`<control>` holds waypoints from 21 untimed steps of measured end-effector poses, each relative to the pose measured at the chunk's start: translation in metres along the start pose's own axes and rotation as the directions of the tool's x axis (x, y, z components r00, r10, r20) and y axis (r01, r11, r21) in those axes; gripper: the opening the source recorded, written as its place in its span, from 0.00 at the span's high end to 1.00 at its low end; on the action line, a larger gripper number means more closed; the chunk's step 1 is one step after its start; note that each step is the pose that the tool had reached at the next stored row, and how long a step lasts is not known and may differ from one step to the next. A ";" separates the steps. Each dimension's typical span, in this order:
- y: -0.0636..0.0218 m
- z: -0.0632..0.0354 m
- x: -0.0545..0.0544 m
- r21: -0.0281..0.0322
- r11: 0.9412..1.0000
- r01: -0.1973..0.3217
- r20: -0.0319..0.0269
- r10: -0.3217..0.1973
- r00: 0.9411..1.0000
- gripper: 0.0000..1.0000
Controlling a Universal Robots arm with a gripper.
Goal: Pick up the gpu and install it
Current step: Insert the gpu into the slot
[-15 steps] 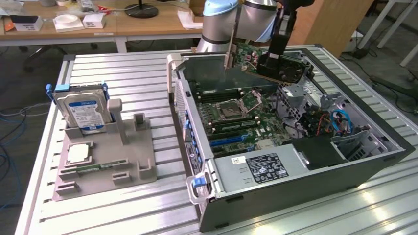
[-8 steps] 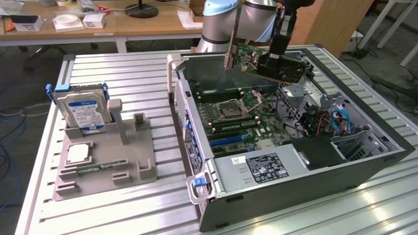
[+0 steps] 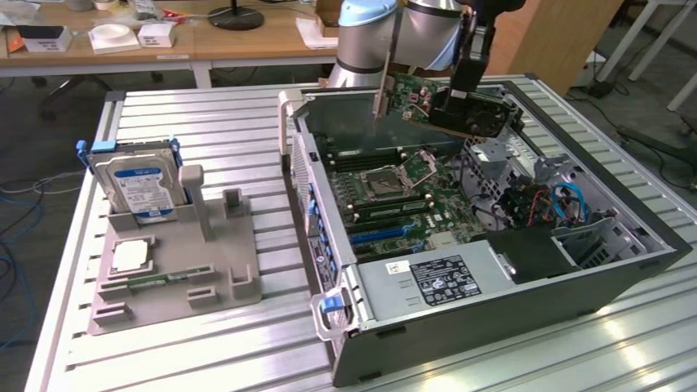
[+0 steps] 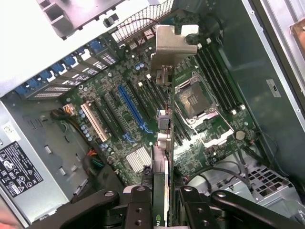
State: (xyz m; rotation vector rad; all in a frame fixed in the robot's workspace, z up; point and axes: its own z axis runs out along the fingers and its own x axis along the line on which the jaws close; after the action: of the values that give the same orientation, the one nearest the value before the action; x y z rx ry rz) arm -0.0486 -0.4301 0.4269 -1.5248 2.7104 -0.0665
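The gpu (image 3: pixel 430 100) hangs tilted above the back of the open computer case (image 3: pixel 479 318), with its green board, its black fan side and its silver bracket (image 3: pixel 378 102) showing. My gripper (image 3: pixel 466 75) is shut on its upper edge. In the wrist view the gpu (image 4: pixel 161 162) runs edge-on between my fingers (image 4: pixel 138 202), and my gripper (image 4: pixel 161 193) is clamped on it. Its bracket (image 4: pixel 174 45) is at the far end. The card is held clear above the motherboard (image 4: pixel 119 86), beside the long blue slot (image 4: pixel 136 112) and the CPU socket (image 4: pixel 193 102).
A grey fixture (image 3: pixel 175 278) on the slatted table at the exterior view's left holds a silver hard drive (image 3: pixel 136 184) and a small square chip (image 3: pixel 130 255). Inside the case are a power supply (image 3: pixel 430 278), a drive cage (image 3: pixel 588 241) and blue cables (image 3: pixel 572 200).
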 end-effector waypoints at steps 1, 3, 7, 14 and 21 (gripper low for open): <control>0.0000 0.0000 0.000 0.000 1.000 0.005 0.000 -0.005 1.000 0.74; -0.0001 0.0000 0.000 0.000 1.000 0.015 0.001 -0.015 1.000 0.74; -0.0002 0.0000 0.000 0.000 0.999 0.035 0.002 -0.035 0.999 0.74; -0.0005 0.0000 0.001 0.000 0.998 0.069 0.004 -0.069 0.998 0.74; -0.0009 0.0000 0.002 0.000 0.995 0.103 0.005 -0.103 0.995 0.74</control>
State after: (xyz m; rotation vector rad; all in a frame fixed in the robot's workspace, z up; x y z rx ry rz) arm -0.0486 -0.4319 0.4269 -1.6623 2.6259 -0.0639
